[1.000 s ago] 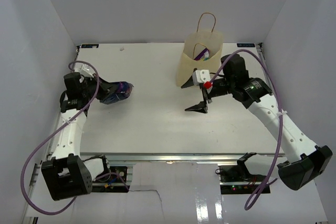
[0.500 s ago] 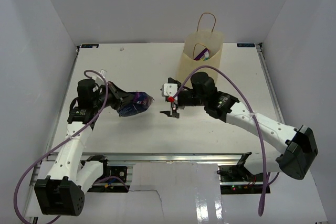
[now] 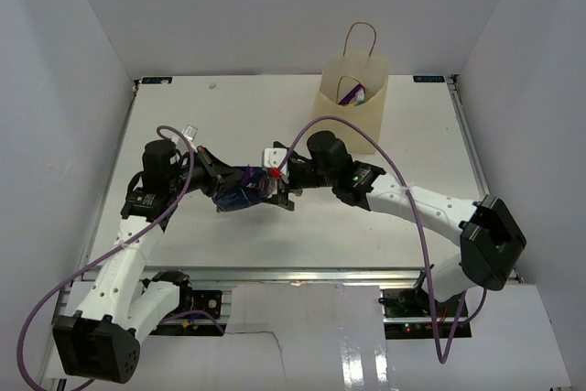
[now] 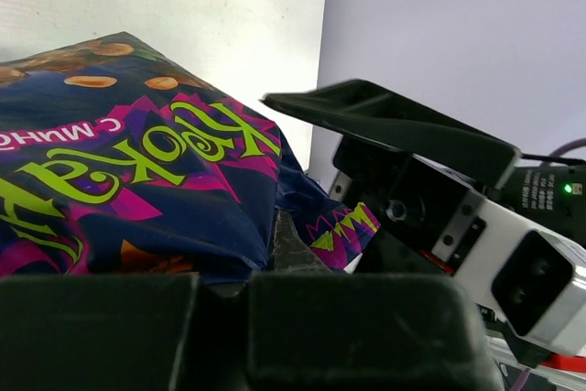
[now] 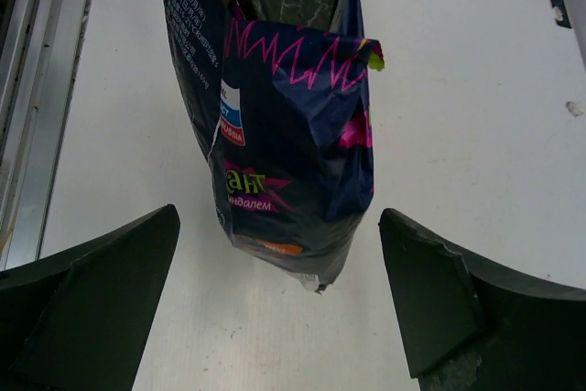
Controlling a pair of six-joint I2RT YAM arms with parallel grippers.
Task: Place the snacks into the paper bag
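Note:
My left gripper is shut on a dark blue-purple snack packet and holds it above the table's middle. The packet fills the left wrist view, pinched at my left gripper. My right gripper is open and right against the packet. In the right wrist view my right gripper has its fingers spread either side of the hanging packet's lower end, not touching it. The tan paper bag stands upright at the back right, with packets showing inside.
The bag's loop handles stick up behind my right arm. The right gripper's black finger and white wrist block crowd the left wrist view. White walls enclose the table on three sides.
My left gripper carried the packet rightward to the table's middle. My right gripper swung left from beside the bag to meet it and now straddles the packet's end.

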